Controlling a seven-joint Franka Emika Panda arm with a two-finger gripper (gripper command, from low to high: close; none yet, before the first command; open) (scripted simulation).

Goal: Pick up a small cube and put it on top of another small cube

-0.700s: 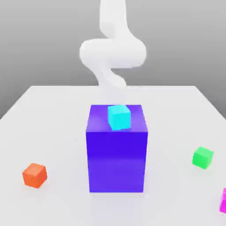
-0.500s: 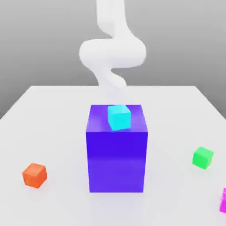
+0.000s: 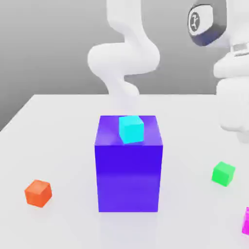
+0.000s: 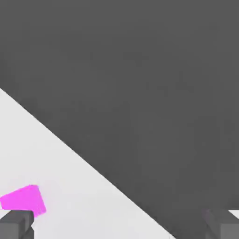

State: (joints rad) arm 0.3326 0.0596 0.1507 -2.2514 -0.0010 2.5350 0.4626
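On the white table [image 3: 58, 126], a big blue block [image 3: 129, 170] carrying a cyan cube [image 3: 131, 129] stands mid-scene, an orange cube [image 3: 38, 192] toward the exterior view's left. The green cube [image 3: 223, 173] and magenta cube [image 3: 246, 221] sit at the right. The gripper [image 4: 119, 224] spreads wide, empty, one finger [image 4: 16, 224] near the magenta cube.

Table [image 3: 58, 121]: big block [image 3: 129, 170] at centre, w/ a small cube [image 3: 131, 129] on its top, toward the front edge. Low at the exterior view's left, apart from the block: loose cube [image 3: 38, 192]. At the exterior view's right: another small cube [image 3: 223, 173]; nearer the camera, at the frame's edge, task cube [image 3: 246, 221]. Arm [image 3: 124, 53] behind the block; wrist section at upper right.
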